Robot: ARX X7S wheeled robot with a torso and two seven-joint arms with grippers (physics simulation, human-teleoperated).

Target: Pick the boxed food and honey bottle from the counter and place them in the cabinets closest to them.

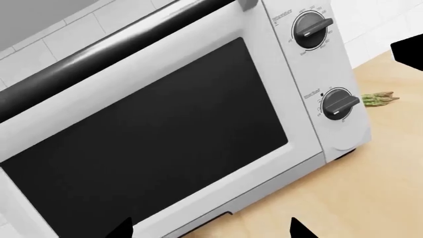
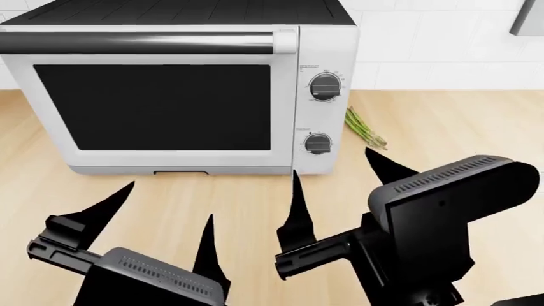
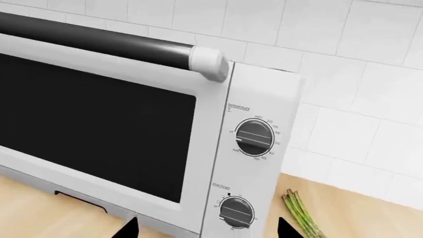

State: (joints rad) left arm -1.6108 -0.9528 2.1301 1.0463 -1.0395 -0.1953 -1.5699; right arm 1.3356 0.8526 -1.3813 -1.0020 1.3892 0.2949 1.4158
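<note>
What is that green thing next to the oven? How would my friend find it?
Find the big white toaster oven on the counter. Beside its side with the two knobs lies a bunch of asparagus: thin green stalks, the only green thing there.

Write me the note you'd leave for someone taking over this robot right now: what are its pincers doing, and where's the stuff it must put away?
Left pincer: open, empty, above the counter.
Right pincer: open, empty, before the toaster oven.
Boxed food and honey bottle: in none of the views; cabinets neither.
Asparagus lies beside the oven; not part of the job.
Done: nothing that shows.
Left: find both items, grasp each, put them in the nearest cabinets.
</note>
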